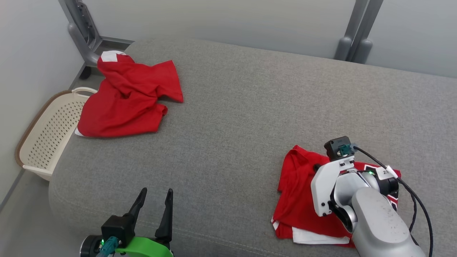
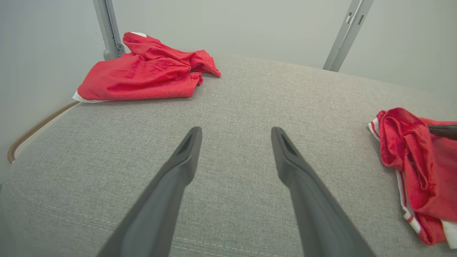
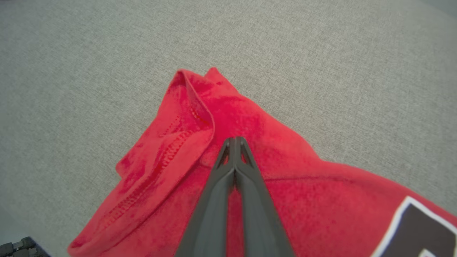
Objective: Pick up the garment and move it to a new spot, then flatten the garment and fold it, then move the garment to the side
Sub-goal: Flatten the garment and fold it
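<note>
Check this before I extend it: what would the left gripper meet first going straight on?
Probably nothing soon: the left gripper points across the bare grey fabric cushion, passing right of the crumpled red garment; the pale wall lies beyond, though depth is unclear.

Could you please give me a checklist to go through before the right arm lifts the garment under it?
1. Right gripper jaws shut: ok.
2. Near garment pinched between them: cannot tell; the tips sit at a fold.
3. Left gripper jaws open, apart from both garments: ok.
4. Free couch between the garments for a new spot: ok.
5. Far garment out of the path, at the far left corner: ok.
6. Near garment flat: not ok, creased and doubled over.
</note>
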Robot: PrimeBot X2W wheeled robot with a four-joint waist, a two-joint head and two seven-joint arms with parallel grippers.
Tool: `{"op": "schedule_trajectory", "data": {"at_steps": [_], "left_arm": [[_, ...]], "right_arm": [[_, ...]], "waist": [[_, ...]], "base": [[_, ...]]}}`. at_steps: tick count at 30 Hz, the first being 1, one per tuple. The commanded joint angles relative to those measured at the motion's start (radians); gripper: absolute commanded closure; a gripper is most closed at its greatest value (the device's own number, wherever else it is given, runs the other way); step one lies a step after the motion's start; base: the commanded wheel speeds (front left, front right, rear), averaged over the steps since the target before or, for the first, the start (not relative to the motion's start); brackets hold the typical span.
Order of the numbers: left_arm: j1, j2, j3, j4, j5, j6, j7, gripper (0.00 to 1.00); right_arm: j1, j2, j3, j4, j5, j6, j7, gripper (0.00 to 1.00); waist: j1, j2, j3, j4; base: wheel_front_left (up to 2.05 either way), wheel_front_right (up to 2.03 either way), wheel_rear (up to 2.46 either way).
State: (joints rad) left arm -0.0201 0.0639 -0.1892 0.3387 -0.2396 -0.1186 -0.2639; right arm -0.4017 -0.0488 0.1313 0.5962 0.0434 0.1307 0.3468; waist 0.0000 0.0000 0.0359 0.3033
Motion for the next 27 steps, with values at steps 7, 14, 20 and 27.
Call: {"op": "schedule_trajectory", "data": {"at_steps": [7, 14, 20, 27], "left_arm": [[-0.022, -0.004, 0.000, 0.006, -0.003, -0.004, -0.001, 0.00], [-0.030, -0.006, -0.004, 0.012, -0.006, -0.004, -0.001, 0.00], [-0.033, -0.008, -0.006, 0.017, -0.005, -0.005, -0.001, 0.00], [-0.022, -0.003, 0.015, 0.021, 0.000, -0.003, -0.001, 0.00]], "right_arm": [[-0.042, -0.004, 0.067, 0.060, 0.046, 0.000, -0.035, 1.00], [-0.078, -0.004, 0.169, 0.102, 0.124, 0.000, -0.056, 1.00], [-0.112, -0.003, 0.240, 0.127, 0.195, 0.000, -0.070, 1.00], [-0.220, -0.004, 0.327, 0.069, 0.335, 0.000, -0.078, 1.00]], "waist": [[0.0000, 0.0000, 0.019, 0.022], [0.0000, 0.0000, 0.020, 0.036], [0.0000, 0.0000, 0.019, 0.046], [0.0000, 0.0000, -0.002, 0.031]], "base": [[0.00, 0.00, 0.00], [0.00, 0.00, 0.00], [0.00, 0.00, 0.00], [0.00, 0.00, 0.00]]}}
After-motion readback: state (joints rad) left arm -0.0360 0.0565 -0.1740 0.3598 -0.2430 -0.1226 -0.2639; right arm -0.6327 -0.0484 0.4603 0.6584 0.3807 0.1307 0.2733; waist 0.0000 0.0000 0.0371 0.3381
